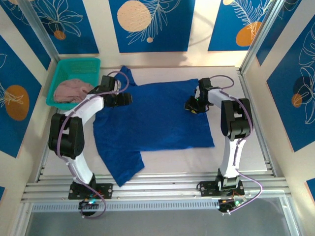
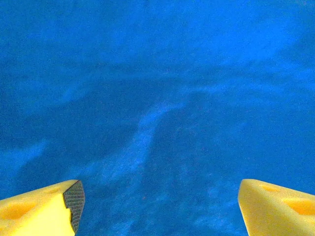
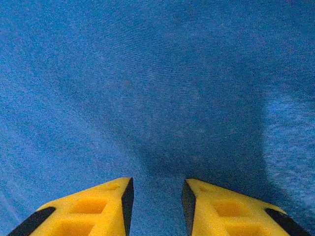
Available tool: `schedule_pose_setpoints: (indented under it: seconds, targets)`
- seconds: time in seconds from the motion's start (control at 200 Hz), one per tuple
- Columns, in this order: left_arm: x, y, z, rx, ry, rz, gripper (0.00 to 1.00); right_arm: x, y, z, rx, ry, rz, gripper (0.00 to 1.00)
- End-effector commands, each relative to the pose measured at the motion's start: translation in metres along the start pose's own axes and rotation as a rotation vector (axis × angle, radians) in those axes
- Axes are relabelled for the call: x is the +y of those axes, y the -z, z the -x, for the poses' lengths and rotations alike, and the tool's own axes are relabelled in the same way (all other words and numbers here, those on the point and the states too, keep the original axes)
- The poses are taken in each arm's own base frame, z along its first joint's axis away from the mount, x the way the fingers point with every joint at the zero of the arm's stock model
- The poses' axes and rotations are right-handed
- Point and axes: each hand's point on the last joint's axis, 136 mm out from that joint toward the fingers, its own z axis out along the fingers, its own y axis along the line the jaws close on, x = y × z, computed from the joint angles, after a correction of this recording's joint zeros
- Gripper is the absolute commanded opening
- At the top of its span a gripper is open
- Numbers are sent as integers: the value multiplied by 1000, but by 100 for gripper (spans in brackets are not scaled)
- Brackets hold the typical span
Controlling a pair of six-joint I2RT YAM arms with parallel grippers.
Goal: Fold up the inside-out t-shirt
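white table (image 1: 246, 162) carries the inside-out t-shirt (image 1: 157, 118), spread flat beneath both grippers. a green basket (image 1: 59, 73) holding a pink garment (image 1: 71, 91) sits just outboard of the left gripper (image 2: 160, 189). that gripper's fingers stand wide apart over the cloth with nothing between them; right gripper (image 3: 156, 184) fingers are narrowly apart, clamping nothing.

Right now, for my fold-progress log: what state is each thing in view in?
t-shirt: spread out on the table, not folded up.
left end effector: open wide, over the t-shirt.
right end effector: jaws narrowly apart, over the t-shirt.
basket: holds the pink garment.
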Motion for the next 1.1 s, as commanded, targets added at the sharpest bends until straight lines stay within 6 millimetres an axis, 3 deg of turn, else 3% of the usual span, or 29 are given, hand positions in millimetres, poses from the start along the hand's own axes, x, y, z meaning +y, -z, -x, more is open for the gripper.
schedule_pose_setpoints:
  seconds: [0.0, 0.215, 0.51, 0.91, 1.095]
  targets:
    - [9, -14, -9, 45, 35, 7, 82, -14, 7, 5, 13, -65, -16, 34]
    - [2, -51, -23, 139, 54, -44, 82, -41, 9, 18, 15, -125, -43, 33]
    - [-17, -87, -22, 195, 26, -75, 82, -53, 10, 45, 1, -153, -45, 32]
    - [-30, -110, 20, 179, -12, -72, 82, -62, 17, 85, -33, -169, -50, 32]
    - [-37, -99, 31, 160, -24, -87, 82, -56, 29, 98, -57, -147, -17, 32]
